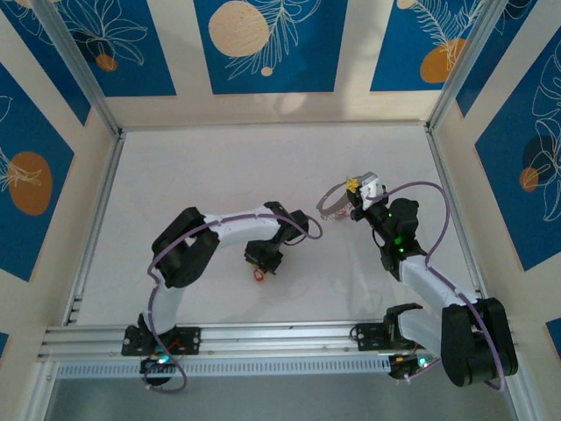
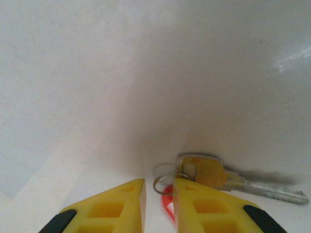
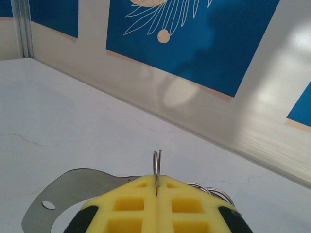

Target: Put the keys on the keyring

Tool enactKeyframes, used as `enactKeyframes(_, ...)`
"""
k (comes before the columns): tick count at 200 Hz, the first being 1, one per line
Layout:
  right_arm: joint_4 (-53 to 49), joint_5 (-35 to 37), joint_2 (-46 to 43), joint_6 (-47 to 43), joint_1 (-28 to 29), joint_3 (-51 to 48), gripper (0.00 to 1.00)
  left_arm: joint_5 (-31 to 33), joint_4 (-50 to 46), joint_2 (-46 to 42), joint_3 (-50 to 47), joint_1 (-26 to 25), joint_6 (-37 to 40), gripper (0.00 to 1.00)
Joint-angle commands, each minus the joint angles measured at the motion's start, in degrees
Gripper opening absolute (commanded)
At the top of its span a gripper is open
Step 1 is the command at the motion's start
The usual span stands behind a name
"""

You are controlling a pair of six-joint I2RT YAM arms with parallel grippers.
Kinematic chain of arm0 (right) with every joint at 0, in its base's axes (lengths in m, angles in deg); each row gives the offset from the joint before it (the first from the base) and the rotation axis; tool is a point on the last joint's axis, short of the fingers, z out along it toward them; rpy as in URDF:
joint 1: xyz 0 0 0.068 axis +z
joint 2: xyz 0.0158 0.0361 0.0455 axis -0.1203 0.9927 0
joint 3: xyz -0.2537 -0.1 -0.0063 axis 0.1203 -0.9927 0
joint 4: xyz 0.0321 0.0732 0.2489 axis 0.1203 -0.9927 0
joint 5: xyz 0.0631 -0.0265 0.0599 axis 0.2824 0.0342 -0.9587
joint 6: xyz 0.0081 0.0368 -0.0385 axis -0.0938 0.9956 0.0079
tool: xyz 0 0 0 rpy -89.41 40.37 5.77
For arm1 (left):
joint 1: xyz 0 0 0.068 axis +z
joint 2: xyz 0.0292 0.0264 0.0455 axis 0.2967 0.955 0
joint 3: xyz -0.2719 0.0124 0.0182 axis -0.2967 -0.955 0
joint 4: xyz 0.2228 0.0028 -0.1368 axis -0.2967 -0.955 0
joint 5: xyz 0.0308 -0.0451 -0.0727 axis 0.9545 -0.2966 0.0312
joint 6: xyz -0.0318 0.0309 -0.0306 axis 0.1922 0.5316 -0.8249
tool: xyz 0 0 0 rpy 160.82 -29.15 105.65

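Yellow waffled right jaws pinch thin wire keyring point(image 3: 157, 162); left jaws narrowly apart beside flat silvery key point(image 2: 243, 182), red tag point(image 2: 167, 201).

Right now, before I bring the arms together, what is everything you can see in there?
key: one, silvery, flat on the table beside the left fingers.
small ring: one, silvery, at the key's head, in the gap between the left fingers.
red tag: one, red, on the table under that gap.
keyring: one, pale grey hoop, right of centre, at the right gripper.
table: one, white.
walls: three sides, blue panels with orange and cream prints.
left gripper: yellow fingers, narrow gap; grip unclear.
right gripper: yellow fingers, shut on the keyring's thin wire.
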Motion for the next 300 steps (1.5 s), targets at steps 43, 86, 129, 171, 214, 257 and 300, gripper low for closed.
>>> enactKeyframes(43,1.7,0.6,-1.0,-0.7,0.3,-0.2,0.00,-5.2,0.4,-1.6,-1.8,2.5,-0.8,0.27)
enactKeyframes(86,1.7,0.5,-1.1,-0.7,0.3,-0.1,0.00,-11.4,3.5,-3.9,-4.8,5.7,-0.6,0.25)
enactKeyframes(129,1.5,0.3,-1.2,-0.9,0.3,0.0,0.00,-19.2,8.1,-7.4,-8.2,9.0,-1.2,0.24)
enactKeyframes(171,1.4,0.3,-1.4,-1.1,0.3,0.0,0.00,-23.3,11.8,-11.6,-12.1,12.7,-2.5,0.24)
enactKeyframes(214,1.4,0.3,-1.4,-1.1,0.2,-0.1,0.00,-26.6,15.1,-12.0,-14.2,13.0,-1.5,0.25)
enactKeyframes(257,1.2,0.5,-1.9,-1.3,0.2,-0.3,0.00,-28.1,16.2,-10.5,-15.7,13.0,-1.3,0.25)
enactKeyframes(300,1.0,0.6,-2.1,-1.3,0.1,-0.4,0.00,-27.6,15.8,-10.3,-16.7,13.1,-1.8,0.26)
